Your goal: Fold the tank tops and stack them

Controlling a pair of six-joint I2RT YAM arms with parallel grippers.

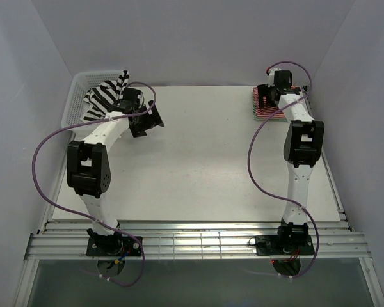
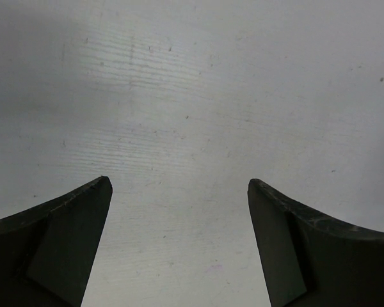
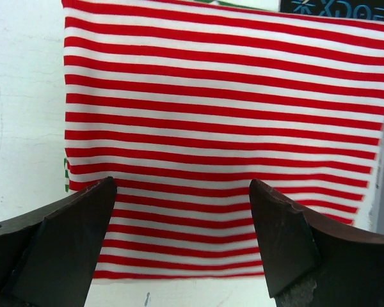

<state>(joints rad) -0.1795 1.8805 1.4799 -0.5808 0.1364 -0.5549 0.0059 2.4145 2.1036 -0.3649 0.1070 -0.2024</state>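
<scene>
The black-and-white broad-striped tank top hangs over the rim of the white mesh basket at the back left. My left gripper is open and empty just right of it, above bare table. The red-and-white tank top lies folded flat at the back right. A sliver of green-and-white cloth peeks out under its left edge. My right gripper is open and empty, hovering over the near edge of the red top, partly hiding it in the top view.
The white table board spans the middle. Grey walls close in on the left, back and right. A metal rail runs along the near edge by the arm bases. Purple cables loop beside each arm.
</scene>
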